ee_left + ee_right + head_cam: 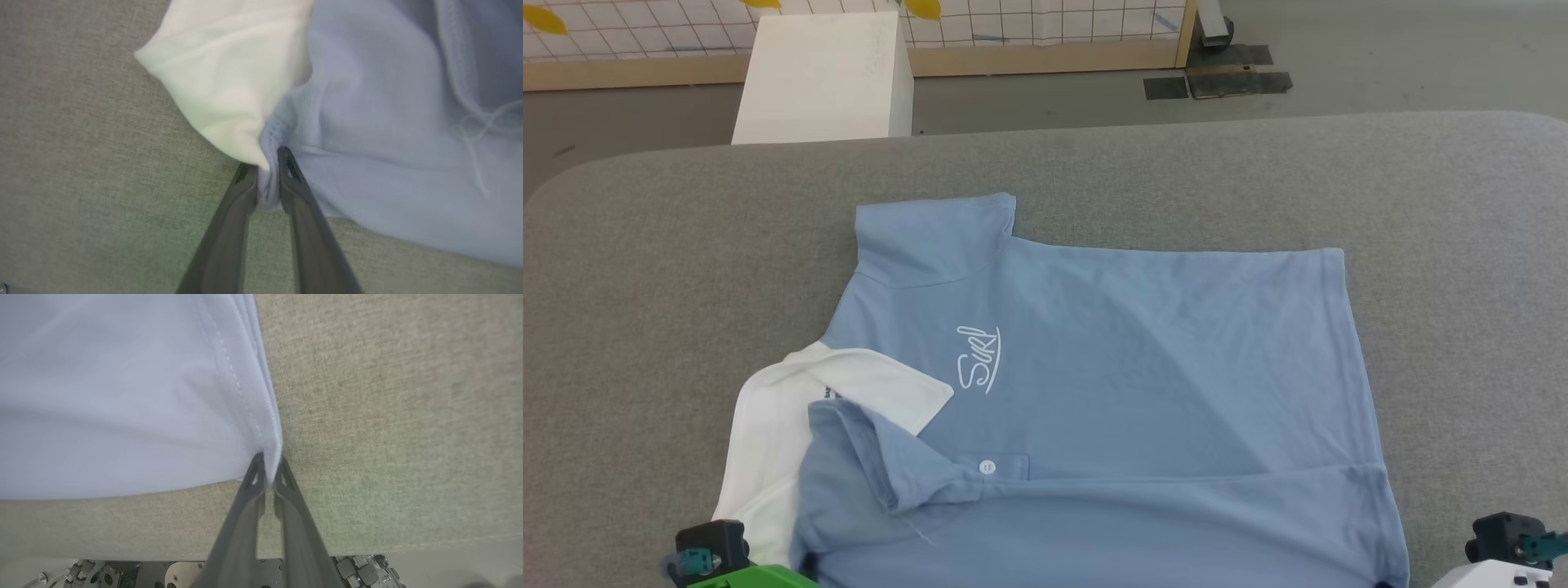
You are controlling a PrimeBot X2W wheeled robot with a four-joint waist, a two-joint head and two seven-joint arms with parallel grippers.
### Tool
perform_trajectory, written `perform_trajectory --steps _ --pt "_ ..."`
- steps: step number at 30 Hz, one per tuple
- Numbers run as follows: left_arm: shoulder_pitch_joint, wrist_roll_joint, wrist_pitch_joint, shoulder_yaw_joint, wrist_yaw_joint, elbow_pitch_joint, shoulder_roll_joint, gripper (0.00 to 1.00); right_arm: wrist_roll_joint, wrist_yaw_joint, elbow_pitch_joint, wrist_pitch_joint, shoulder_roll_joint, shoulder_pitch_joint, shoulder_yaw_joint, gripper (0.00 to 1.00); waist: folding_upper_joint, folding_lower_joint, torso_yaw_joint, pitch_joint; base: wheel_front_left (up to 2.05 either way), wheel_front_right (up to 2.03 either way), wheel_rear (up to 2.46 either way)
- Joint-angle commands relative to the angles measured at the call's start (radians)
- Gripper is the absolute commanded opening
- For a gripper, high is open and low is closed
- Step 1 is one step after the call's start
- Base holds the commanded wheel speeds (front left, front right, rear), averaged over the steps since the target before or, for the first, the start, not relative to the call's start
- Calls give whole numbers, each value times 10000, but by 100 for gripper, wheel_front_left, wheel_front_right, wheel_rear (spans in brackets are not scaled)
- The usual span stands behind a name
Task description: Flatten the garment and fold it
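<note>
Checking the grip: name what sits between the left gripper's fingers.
A bunched light blue fold of the garment is pinched in the left gripper, per the left wrist view.

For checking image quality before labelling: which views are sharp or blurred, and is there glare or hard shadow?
Head view: sharp, even light, the garment shows only soft shadows in its folds. Left wrist view: white lining looks washed out, cloth soft. Right wrist view: garment slightly blurred, table weave clearer.
</note>
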Motion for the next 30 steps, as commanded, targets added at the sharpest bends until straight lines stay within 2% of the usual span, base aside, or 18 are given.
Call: perform_trajectory --steps 1,7,8,11,14,17,20,24,27,30 --pt "-44 -173 -11 -58 -63 236 -104 100 82 -23 217 -144 -3 -190 56 100 0 1 15 -55 0 0 0" --pt "-551 46 -839 160 -416 -660 177 100 190 -23 -675 -1530 -3 -306 15 100 0 1 -33 -193 0 0 0" --pt "-1092 352 -1494 319 -665 -1185 458 100 -50 -23 -1324 -2779 -3 -525 303 100 0 1 -187 -147 0 0 0" --pt "-1822 566 -1901 380 -1018 -1322 753 100 -420 -23 -1702 -4194 -3 -864 606 100 0 1 -342 -2 0 0 0" --pt "-3013 871 -2339 287 -1610 -1134 1123 100 -869 -23 -1802 -5696 -3 -1286 868 100 0 1 -466 276 0 0 0" --pt "-4245 1053 -2519 52 -2196 -722 1327 100 -1112 -23 -1660 -6666 -49 -1669 1035 100 0 1 -567 644 0 0 0" --pt "-5633 956 -2469 -188 -2899 33 1398 100 -1167 -23 -1497 -7250 -105 -2097 1224 100 0 1 -708 1079 0 0 0" --pt "-7443 780 -1933 -492 -3765 1278 1549 100 -1125 -23 -1302 -7518 -180 -2706 1524 100 0 1 -997 1674 0 0 0" --pt "-8714 551 -1230 -635 -4074 2194 1587 100 -1052 -23 -1208 -7663 -257 -3142 1718 100 0 1 -1249 2111 0 0 0" --pt "-9613 440 -275 -778 -4148 3013 1678 100 -1007 -23 -1108 -7743 -288 -3436 1851 100 0 1 -1485 2469 0 0 0"
